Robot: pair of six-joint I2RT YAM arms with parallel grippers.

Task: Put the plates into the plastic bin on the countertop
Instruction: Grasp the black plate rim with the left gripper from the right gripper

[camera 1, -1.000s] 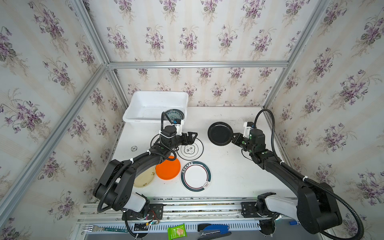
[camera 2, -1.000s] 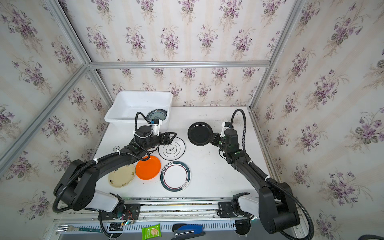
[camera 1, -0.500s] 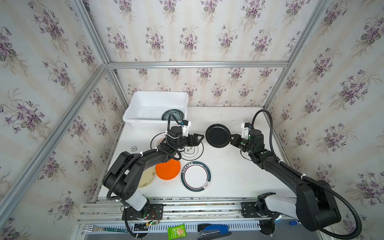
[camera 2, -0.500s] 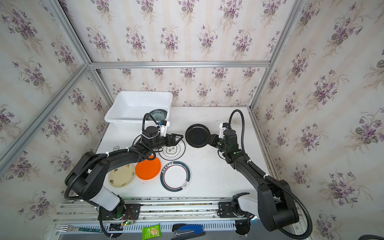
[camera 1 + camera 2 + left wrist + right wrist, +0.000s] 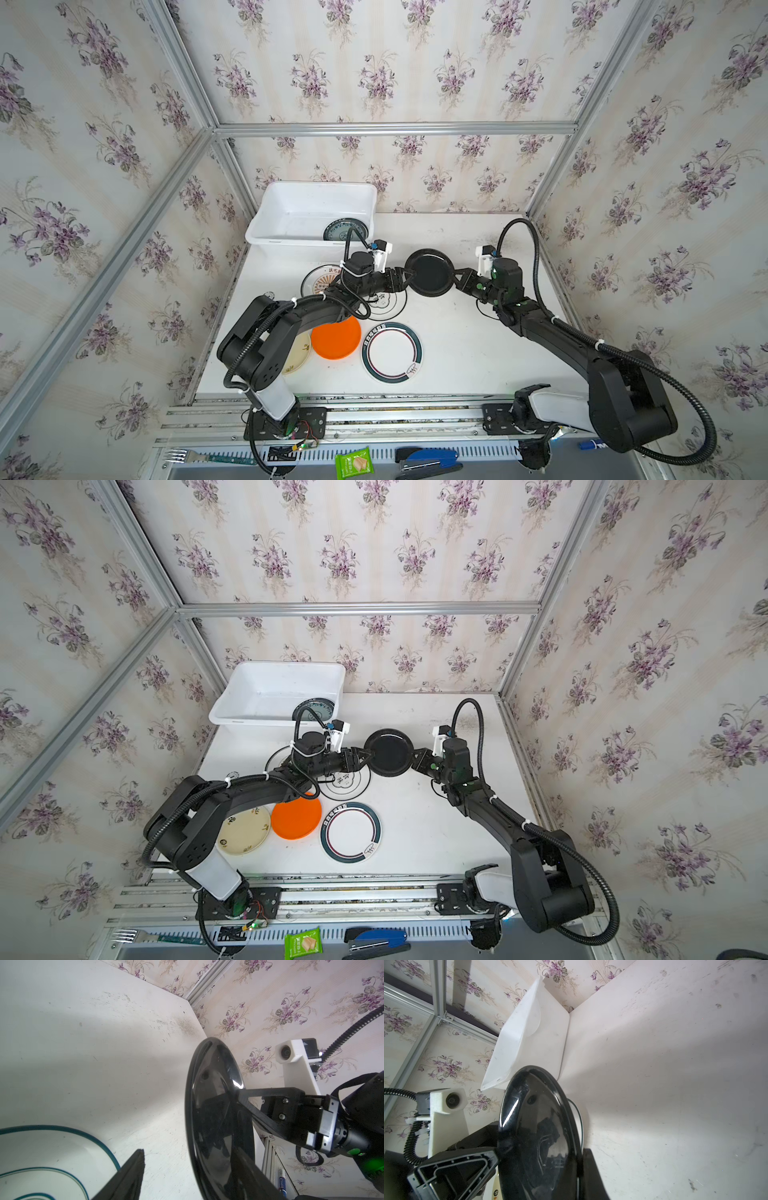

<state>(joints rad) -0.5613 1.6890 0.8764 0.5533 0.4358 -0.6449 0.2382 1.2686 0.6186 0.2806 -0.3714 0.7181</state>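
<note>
A black plate (image 5: 430,272) (image 5: 390,752) is held roughly level above the countertop (image 5: 478,332). My right gripper (image 5: 455,276) (image 5: 579,1159) is shut on its right rim. My left gripper (image 5: 409,274) (image 5: 187,1157) straddles the opposite rim, open, with a gap between one finger and the plate (image 5: 216,1115). The white plastic bin (image 5: 266,237) (image 5: 529,1032) stands at the back left with a blue patterned plate (image 5: 345,228) inside. On the countertop lie orange (image 5: 336,337), teal-banded (image 5: 392,352), cream floral (image 5: 243,831), black-rimmed emblem (image 5: 386,301) and sunburst (image 5: 320,282) plates, the last two partly under my left arm.
Aluminium frame rails and flowered walls close in the countertop on three sides. Below the front rail lie a fork (image 5: 178,456), a green packet (image 5: 354,463) and a blue stapler (image 5: 430,459).
My left gripper has swung right from over the emblem plate to the black plate's left rim, its jaws narrowing. My right gripper has carried the black plate a little leftward.
</note>
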